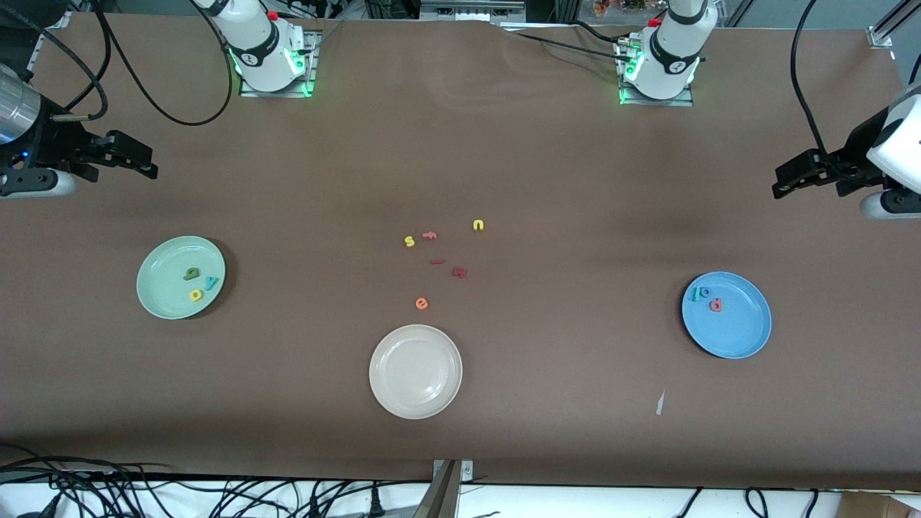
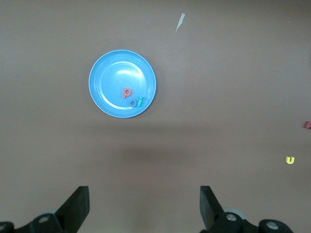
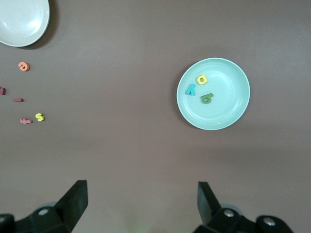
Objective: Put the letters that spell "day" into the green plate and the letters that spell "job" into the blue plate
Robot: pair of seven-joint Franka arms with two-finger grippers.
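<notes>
Some letters sorted, both arms waiting
"day" letters (image 1: 196,283) lie in the green plate (image 1: 160,291), "job" letters (image 1: 707,297) in the blue plate (image 1: 745,338) (well apart from either hand); left gripper (image 1: 791,181) and right gripper (image 1: 137,162) hang wide open, empty

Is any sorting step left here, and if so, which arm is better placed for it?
Yes, loose letters remain mid-table; neither arm is clearly better placed. Three letters lie in the green plate and three in the blue plate. Left gripper and right gripper hang open and empty, each at its own table end.

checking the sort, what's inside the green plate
Inside the green plate: a dark green letter, teal y and yellow letter, lying apart. Nothing covered.
</notes>
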